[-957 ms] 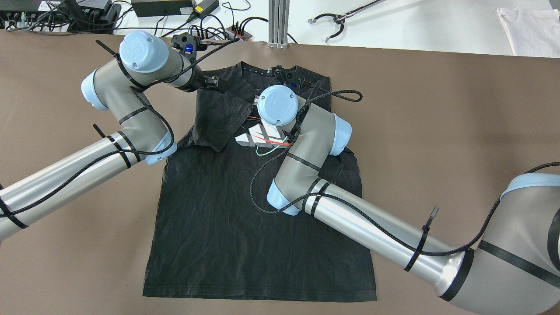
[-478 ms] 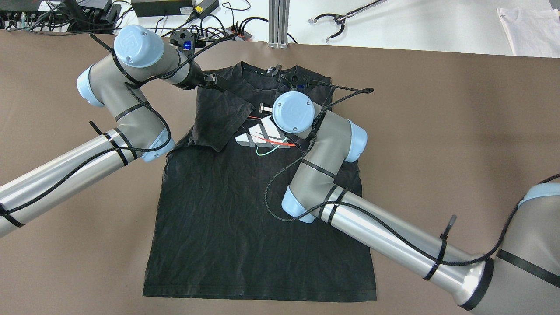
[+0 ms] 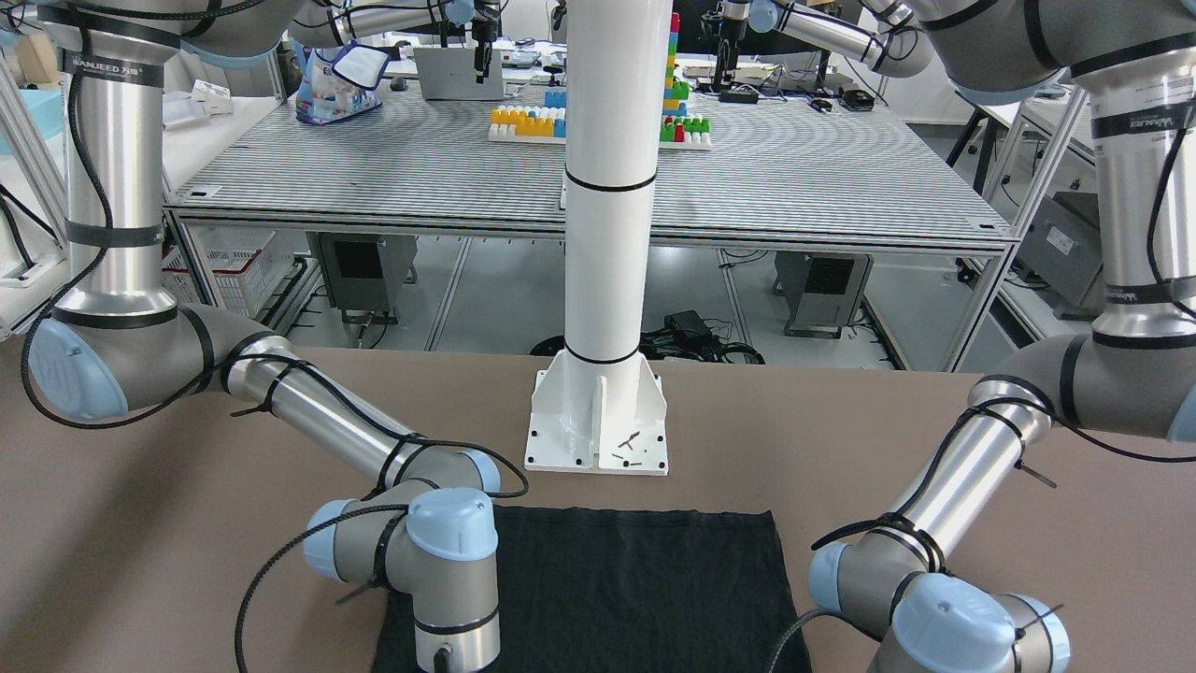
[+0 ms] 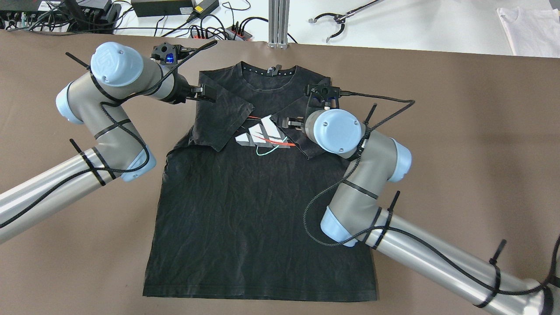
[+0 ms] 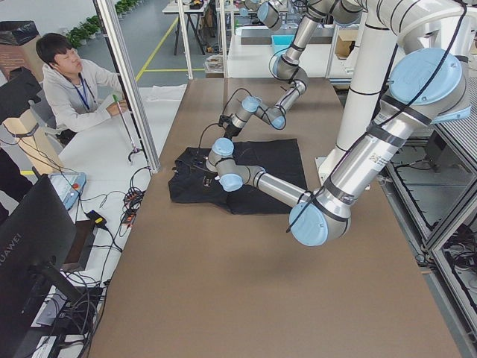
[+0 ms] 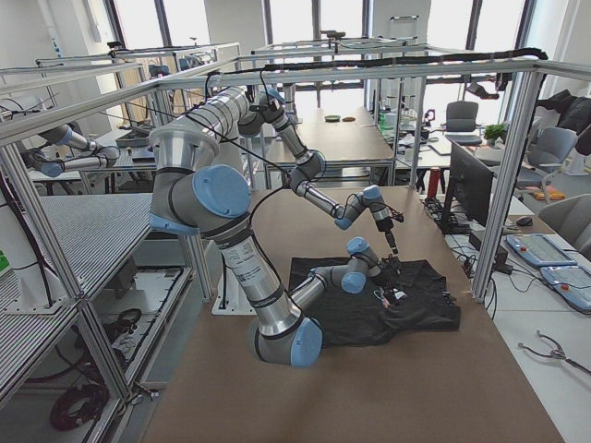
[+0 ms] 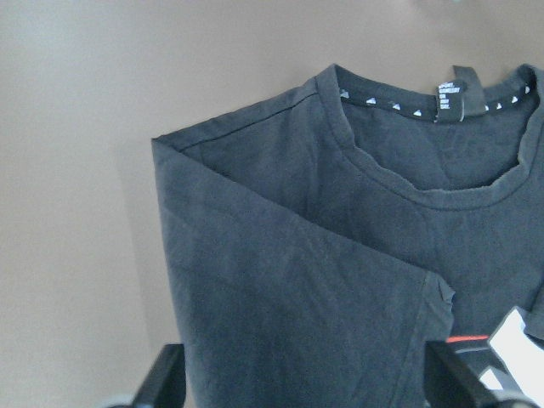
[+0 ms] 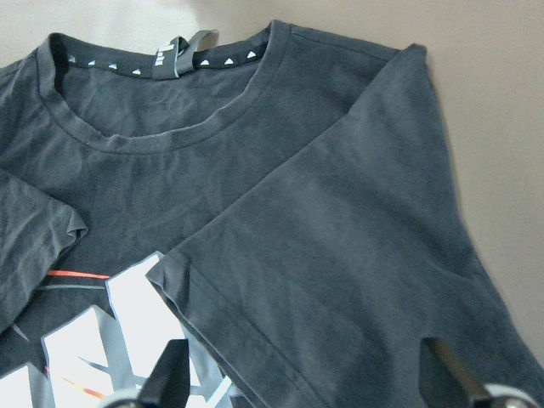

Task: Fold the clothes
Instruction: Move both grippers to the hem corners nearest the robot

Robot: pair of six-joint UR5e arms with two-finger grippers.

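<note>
Black T-shirt (image 4: 245,218) lies flat on the brown table (image 4: 459,109), front up; collar (image 4: 267,78) at the far side from the robot, hem near the base plate (image 3: 598,430) of the white pole (image 3: 607,187), not touching it; the shirt is wider than that plate.

Both sleeves are turned in over the chest; left sleeve (image 4: 221,118) and right sleeve (image 4: 299,107) each reach the edge of the white logo (image 4: 262,135), which shows between them.

Left gripper (image 4: 204,92) sits over the shoulder on the robot's left; in its wrist view the fingers stand wide apart, nothing between them but cloth below.

Right gripper (image 4: 291,124) hangs over the inner hem of the right sleeve, beside the logo; its fingers are likewise spread wide and hold nothing; whether either pincer touches the fabric, cannot tell.

A person (image 5: 71,82) in a grey top sits at the white bench beyond the table's far edge.
</note>
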